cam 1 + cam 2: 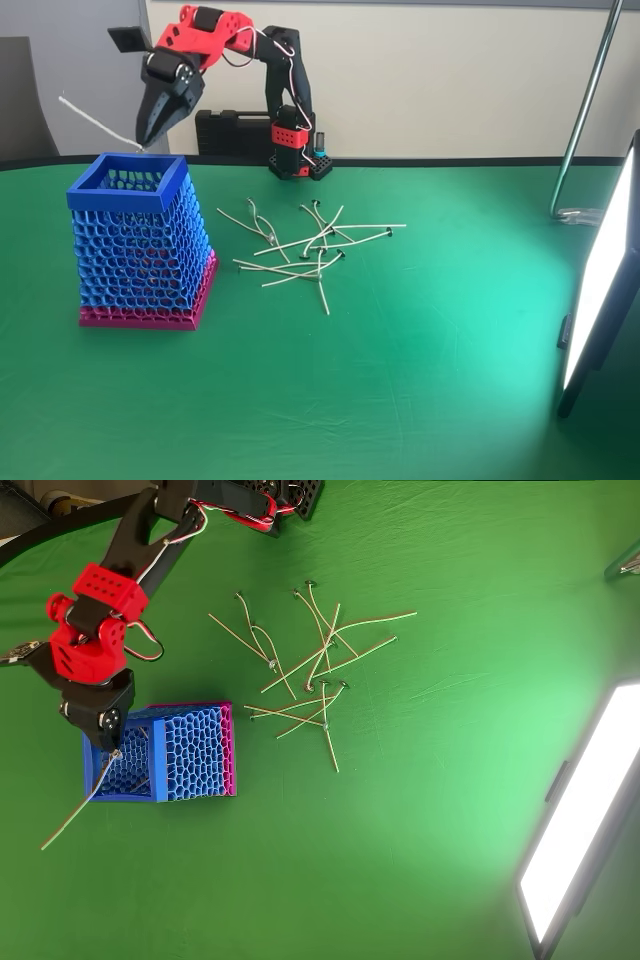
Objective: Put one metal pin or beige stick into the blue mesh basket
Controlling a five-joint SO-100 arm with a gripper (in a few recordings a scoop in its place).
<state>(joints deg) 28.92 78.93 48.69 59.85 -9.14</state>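
Tool [143,143] pinched down on one end of the beige stick [95,119], its tips hanging just above the rear rim of the blue mesh basket [140,265]. From my fixed view the stick slants up and to the left from the pinch, out past the basket's edge; in the overhead view it [78,812] runs from the tool [113,748] across the basket's open mouth and well out over the green worktop [420,810].

I judge this thing to be very light, thin and fairly stiff, probably smooth enough to pivot or slip in a two-point pinch. Held at its end, it hangs like a long lever, so any quick wrist move could swing it. Most of its length is outside the opening, so I think it needs tipping toward vertical, free end down into the mouth, before I let go; otherwise it may catch on the rim and tip out. A hold nearer the middle would swing less, but would make it harder to point downward.

To the right of the basket [195,752], close beside it, the remaining pins [310,245] lie in a loose crossed pile, several of them bent. The arm's base [296,150] stands behind them at the back edge.
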